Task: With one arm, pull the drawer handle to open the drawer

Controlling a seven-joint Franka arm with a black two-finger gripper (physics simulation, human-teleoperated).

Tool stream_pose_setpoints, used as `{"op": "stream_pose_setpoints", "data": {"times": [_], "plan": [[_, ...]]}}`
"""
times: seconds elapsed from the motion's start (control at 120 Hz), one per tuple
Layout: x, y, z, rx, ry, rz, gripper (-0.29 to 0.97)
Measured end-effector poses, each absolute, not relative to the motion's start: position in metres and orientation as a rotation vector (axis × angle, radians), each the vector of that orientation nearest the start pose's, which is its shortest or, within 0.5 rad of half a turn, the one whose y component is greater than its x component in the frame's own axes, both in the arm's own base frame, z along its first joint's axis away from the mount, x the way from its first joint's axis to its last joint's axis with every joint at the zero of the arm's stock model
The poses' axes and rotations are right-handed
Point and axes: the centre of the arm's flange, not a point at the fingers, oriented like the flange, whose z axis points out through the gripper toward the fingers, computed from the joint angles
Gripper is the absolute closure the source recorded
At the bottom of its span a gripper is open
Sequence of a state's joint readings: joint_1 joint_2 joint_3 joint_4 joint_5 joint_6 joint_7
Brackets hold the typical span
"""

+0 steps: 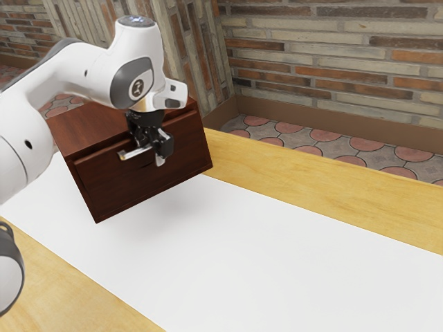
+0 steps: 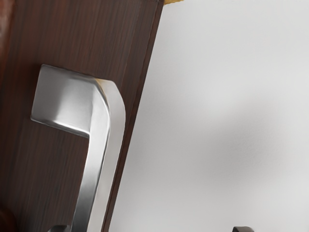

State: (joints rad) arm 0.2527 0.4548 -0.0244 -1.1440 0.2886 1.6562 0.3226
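Exterior view: spread fingers (image 1: pixel 148 153) straddle the drawer handle (image 1: pixel 130 155); the arm's emblem (image 1: pixel 138 86) is unreadable.

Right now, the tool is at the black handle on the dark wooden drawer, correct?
Not quite: the handle is silver metal, not black, as the wrist view shows. The tool is indeed at it, on the dark wooden drawer.

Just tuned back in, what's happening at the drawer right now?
The white robot arm's black two-finger hand is at the silver metal handle of the dark wooden drawer box on the white tabletop. The hand is open, the handle between its fingers, not clamped. The drawer front looks flush, not yet pulled out.
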Motion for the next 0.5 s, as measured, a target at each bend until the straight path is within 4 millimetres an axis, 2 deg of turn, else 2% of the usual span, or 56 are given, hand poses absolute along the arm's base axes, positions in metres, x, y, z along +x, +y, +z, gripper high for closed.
{"op": "stream_pose_setpoints", "data": {"times": [0.292, 0.5], "plan": [[0.668, 0.173, 0.556, -2.859, 0.180, 0.041, 0.32], [0.658, 0.162, 0.567, -2.863, 0.193, 0.058, 0.31]]}}
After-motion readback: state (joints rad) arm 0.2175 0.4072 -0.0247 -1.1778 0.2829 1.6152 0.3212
